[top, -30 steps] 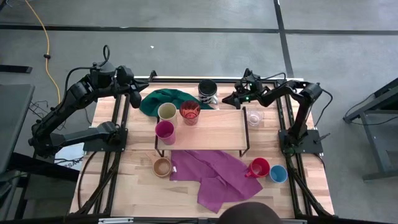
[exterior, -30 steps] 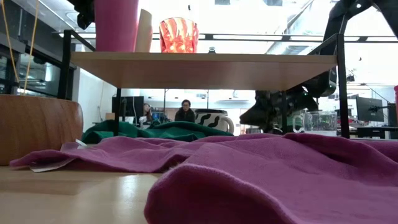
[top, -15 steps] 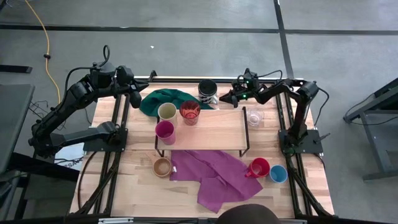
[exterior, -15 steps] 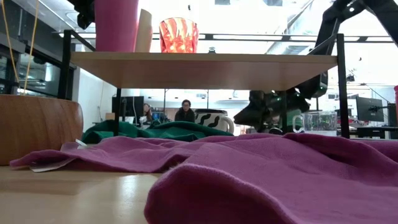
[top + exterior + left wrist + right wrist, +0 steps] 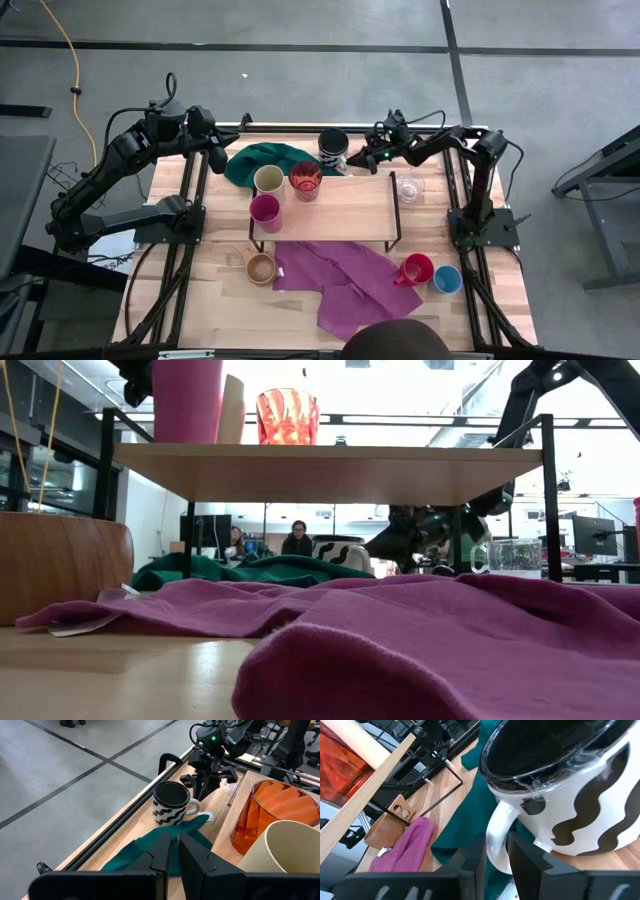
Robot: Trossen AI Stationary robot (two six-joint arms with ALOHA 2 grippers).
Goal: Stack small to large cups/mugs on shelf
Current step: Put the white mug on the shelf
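The black-and-white striped mug [image 5: 333, 147] stands upright on the table at the far edge, its white handle toward the shelf [image 5: 350, 215]. My right gripper [image 5: 362, 160] is open at that handle, one finger on each side of it [image 5: 495, 865]. Cream [image 5: 268, 180], translucent red [image 5: 305, 180] and magenta [image 5: 265, 212] cups stand on the shelf's left end. A clear glass cup [image 5: 408, 188] stands on the table at the shelf's right end. My left gripper [image 5: 215, 160] waits shut, raised over the table's far left. My right gripper comes nearly level from the table's right, and its fingers stand on either side of the mug's handle [image 5: 496, 840]. I cannot tell whether they touch it. The mug sits upright on the table.
A green cloth [image 5: 265, 160] lies beside the striped mug, a purple cloth [image 5: 345, 280] in front of the shelf. A wooden cup [image 5: 261, 267] stands near left; a red mug [image 5: 416, 269] and a blue cup [image 5: 447, 279] stand near right. A person's head [image 5: 390, 345] shows at the near edge.
My right gripper has moved along the far edge toward the table's left, from just short of the striped mug up to its handle. Nothing else has moved.
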